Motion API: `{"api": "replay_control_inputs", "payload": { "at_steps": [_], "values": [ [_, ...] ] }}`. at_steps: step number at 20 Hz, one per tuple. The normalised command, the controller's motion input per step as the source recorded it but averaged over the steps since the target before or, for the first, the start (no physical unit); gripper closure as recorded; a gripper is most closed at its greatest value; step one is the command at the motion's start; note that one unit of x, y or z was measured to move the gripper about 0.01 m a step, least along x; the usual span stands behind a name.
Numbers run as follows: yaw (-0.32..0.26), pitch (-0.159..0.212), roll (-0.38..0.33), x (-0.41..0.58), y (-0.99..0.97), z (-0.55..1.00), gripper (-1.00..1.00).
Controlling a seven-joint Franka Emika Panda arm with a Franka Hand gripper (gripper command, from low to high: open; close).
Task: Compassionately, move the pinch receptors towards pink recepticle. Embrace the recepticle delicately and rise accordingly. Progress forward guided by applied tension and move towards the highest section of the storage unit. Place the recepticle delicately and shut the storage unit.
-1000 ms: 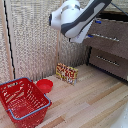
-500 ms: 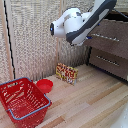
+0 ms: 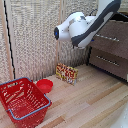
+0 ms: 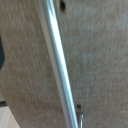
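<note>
One arm [image 3: 82, 27] raised by dresser [image 3: 111, 50] | pincer open | red basket [image 3: 22, 100] on floor

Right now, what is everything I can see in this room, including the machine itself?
Wire basket: one, red, on the wooden floor at the exterior view's lower left.
Bowl: one, red, low, on the floor just beside the basket.
Small box: one, red and yellow patterned, standing on the floor near the woven wall panel.
Dresser: one, brown wood with slim silver bar handles, at the exterior view's right.
Bar handle: one, silver, seen close up in the wrist view, running across a brown surface.
Pink cup: not visible in either view.
Robot arm: one, white, reaching across in front of the dresser; its pincer is mostly hidden from view.
</note>
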Motion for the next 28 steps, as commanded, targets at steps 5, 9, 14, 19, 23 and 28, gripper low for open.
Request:
{"api": "replay_control_inputs", "payload": {
  "at_steps": [5, 9, 14, 19, 23, 28],
  "values": [
    [-0.082, 0.067, 0.006, -0.087, -0.27, -0.07, 1.00],
    [-0.043, 0.022, 0.009, 0.023, -0.14, 0.01, 1.00],
    [-0.022, 0.000, 0.014, -0.027, -0.27, 0.07, 1.00],
    [-0.014, -0.003, 0.041, -0.149, -0.37, 0.15, 1.00],
    [-0.008, -0.001, 0.043, -0.124, -0.49, 0.24, 1.00],
    [-0.039, 0.014, 0.032, 0.000, -0.69, 0.45, 1.00]
  ]
}}
